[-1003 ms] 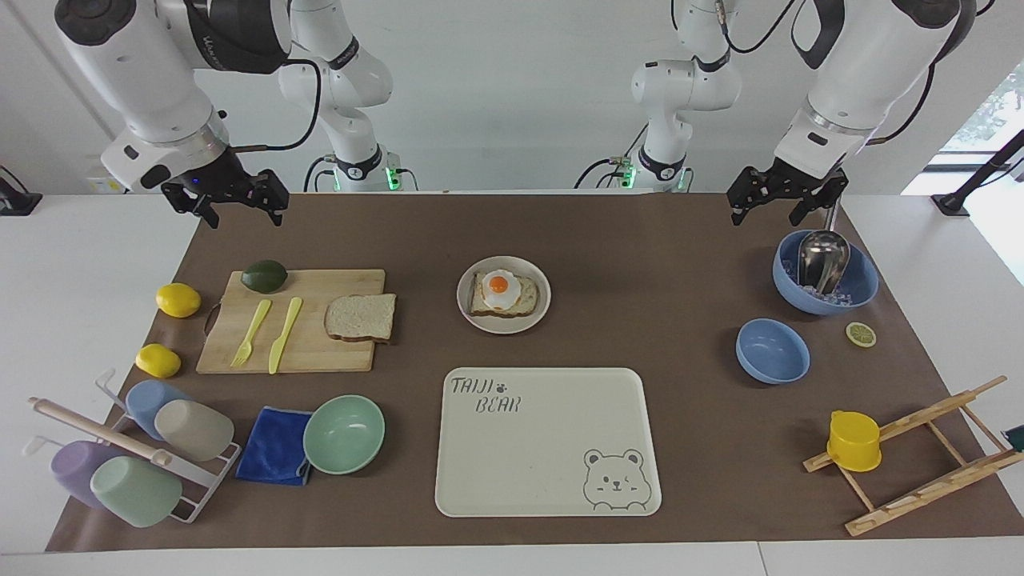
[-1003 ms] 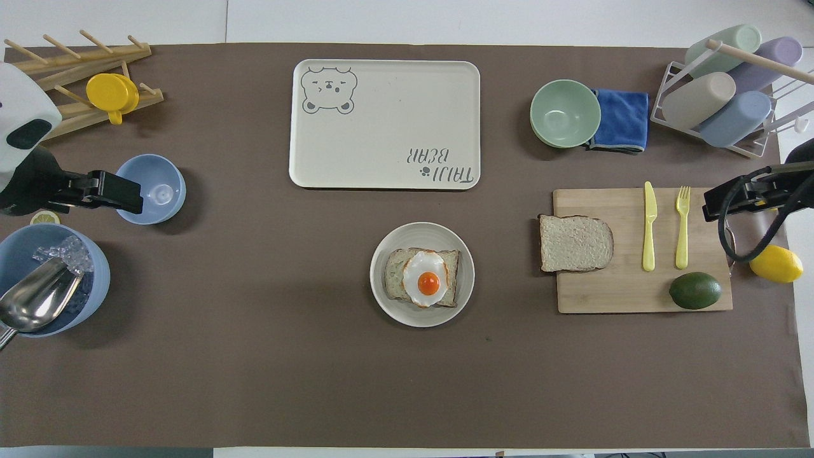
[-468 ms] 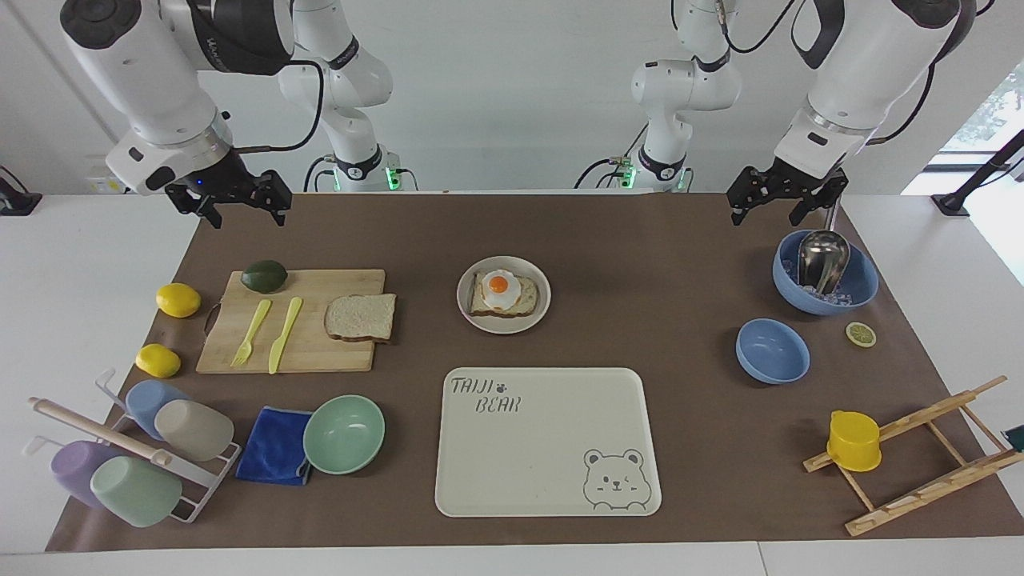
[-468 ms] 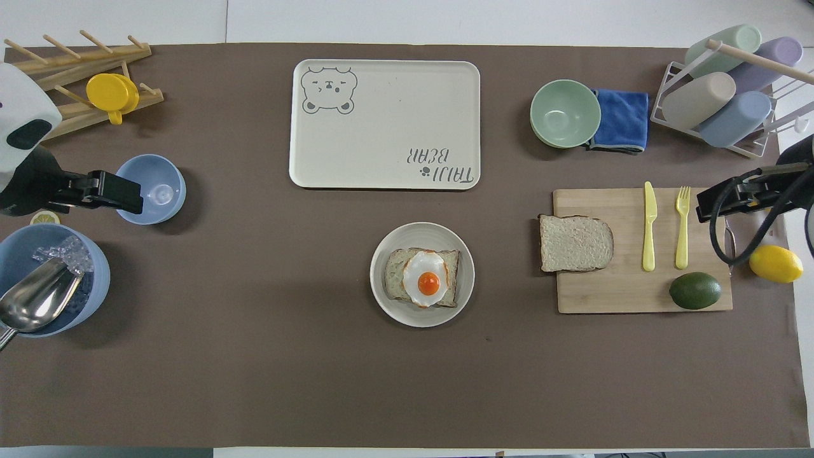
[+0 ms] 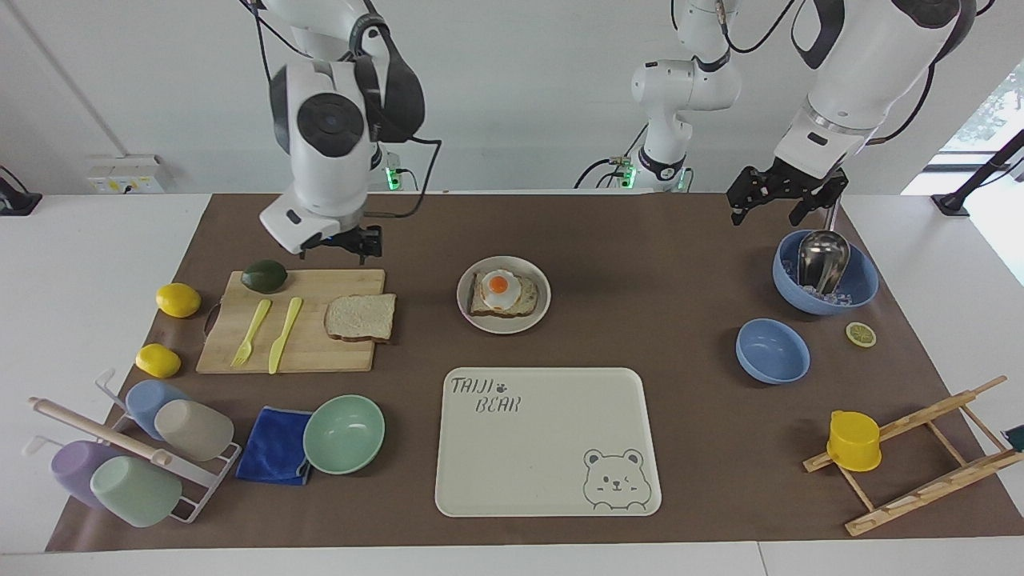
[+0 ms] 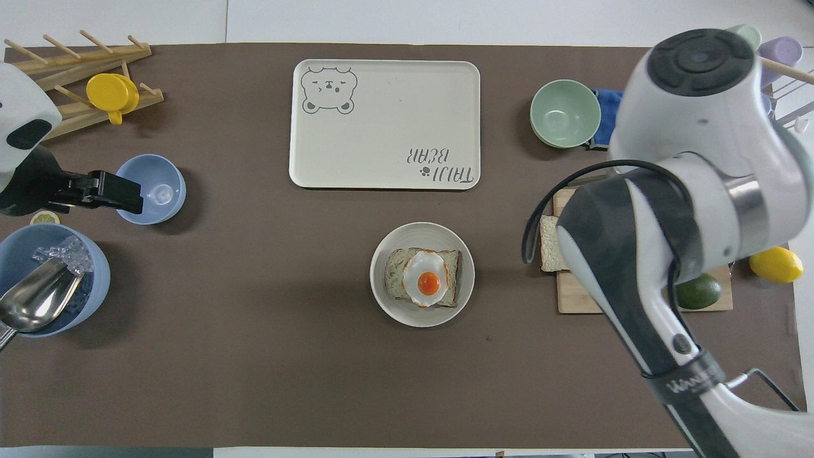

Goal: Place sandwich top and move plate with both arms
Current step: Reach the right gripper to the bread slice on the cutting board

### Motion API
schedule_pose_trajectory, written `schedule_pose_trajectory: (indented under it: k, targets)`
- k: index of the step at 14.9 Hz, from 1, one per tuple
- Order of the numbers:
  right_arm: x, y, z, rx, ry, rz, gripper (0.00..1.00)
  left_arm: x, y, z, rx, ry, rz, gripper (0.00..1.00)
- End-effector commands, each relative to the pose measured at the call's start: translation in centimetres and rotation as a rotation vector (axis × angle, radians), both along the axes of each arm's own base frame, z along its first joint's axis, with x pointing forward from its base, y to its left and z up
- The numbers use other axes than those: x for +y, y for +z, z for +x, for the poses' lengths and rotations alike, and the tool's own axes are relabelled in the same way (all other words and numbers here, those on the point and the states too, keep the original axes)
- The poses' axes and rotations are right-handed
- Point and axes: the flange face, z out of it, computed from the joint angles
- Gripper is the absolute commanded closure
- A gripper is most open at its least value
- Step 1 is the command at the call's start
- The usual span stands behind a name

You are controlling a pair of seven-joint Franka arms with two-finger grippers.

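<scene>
The sandwich top, a plain bread slice, lies on the wooden cutting board. In the overhead view my right arm covers it except for a strip of the slice. The round cream plate stands mid-table, beside the board, and holds a bread slice topped with a fried egg. The plate also shows in the overhead view. My right gripper is open and empty, raised over the board's bread-slice end, away from the avocado. My left gripper waits open and empty above the mat by the big blue bowl.
A yellow fork and knife lie on the board, with two lemons beside it. The bear tray, mint bowl, blue cloth and cup rack lie farther out. A small blue bowl sits toward the left arm's end.
My right arm has swung in from the table's end toward the middle; its gripper now hangs over the cutting board's edge and the arm hides most of the board from above. The left arm has not moved.
</scene>
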Motion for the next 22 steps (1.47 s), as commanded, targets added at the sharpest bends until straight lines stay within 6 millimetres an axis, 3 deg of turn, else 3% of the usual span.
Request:
schedule_pose_trajectory:
  k: [1,2,4,9,12,19,22]
  targets:
    - [2.3,-5.5,-1.4,-0.017,-0.001,-0.079,0.00,0.3,0.1,-0.8,0.006,0.015,-0.009,0.00]
    - [4.6,-8.5,-2.0,-0.030,-0.011,-0.127,0.00,0.3,0.1,-0.8,0.006,0.014,-0.009,0.00]
    - [7.7,-12.1,-2.6,-0.046,-0.023,-0.165,0.00,0.3,0.1,-0.8,0.006,0.014,-0.009,0.00]
    - [6.7,-16.7,-4.1,-0.071,0.053,-0.196,0.00,0.2,0.1,-0.8,0.006,0.012,-0.009,0.00]
    - [4.4,-17.3,-3.8,-0.077,0.067,-0.233,0.00,0.2,0.1,-0.8,0.006,0.012,-0.009,0.00]
    - [4.0,-18.6,-5.0,-0.075,0.077,-0.219,0.01,0.2,0.1,-0.8,0.006,0.012,-0.009,0.00]
    - [3.8,-18.8,-5.2,-0.071,0.083,-0.227,0.10,0.2,0.1,-0.8,0.006,0.011,-0.009,0.00]
